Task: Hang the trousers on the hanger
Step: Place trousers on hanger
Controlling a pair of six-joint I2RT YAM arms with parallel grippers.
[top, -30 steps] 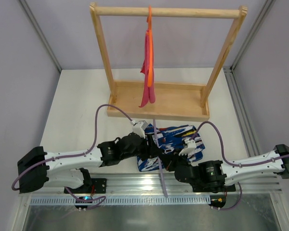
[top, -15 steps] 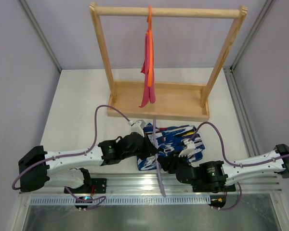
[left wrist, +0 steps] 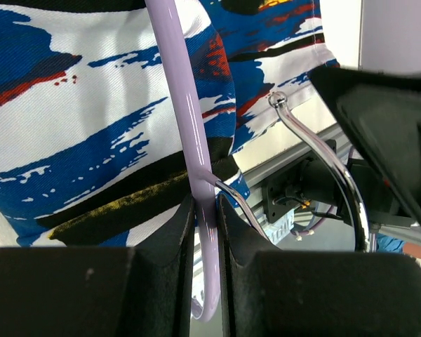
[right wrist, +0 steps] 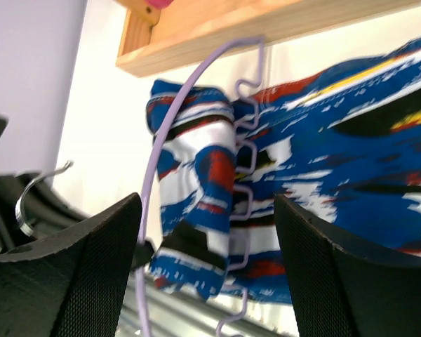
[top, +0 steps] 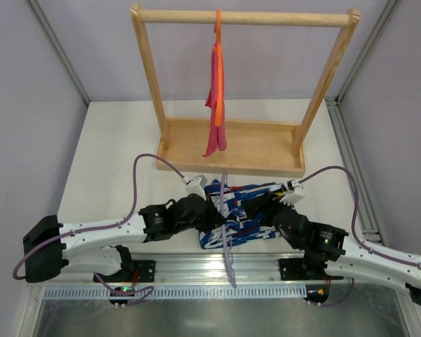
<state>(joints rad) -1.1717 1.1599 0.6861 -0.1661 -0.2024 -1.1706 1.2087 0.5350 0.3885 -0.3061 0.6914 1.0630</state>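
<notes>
The trousers (top: 256, 210), a blue, white, red and black print, lie bunched on the table in front of the rack. The lilac hanger (top: 225, 210) stands on edge across their left part. My left gripper (top: 217, 219) is shut on the hanger's smooth arm (left wrist: 189, 119) just beside the silver hook (left wrist: 323, 161), with the trousers (left wrist: 91, 126) behind it. My right gripper (top: 265, 207) hovers open over the trousers (right wrist: 337, 140); nothing is between its fingers (right wrist: 77, 274). The wavy bar (right wrist: 242, 189) runs in front of a fold of cloth.
A wooden rack (top: 231, 149) stands behind the trousers, and an orange hanger with pink cloth (top: 217, 91) hangs from its top bar. A metal rail (top: 196, 265) runs along the near table edge, and the hanger's lower end reaches over it.
My right gripper has opened and pulled back to the right, off the hanger. My left gripper has closed on the hanger. The hanger's lower end has swung slightly left.
</notes>
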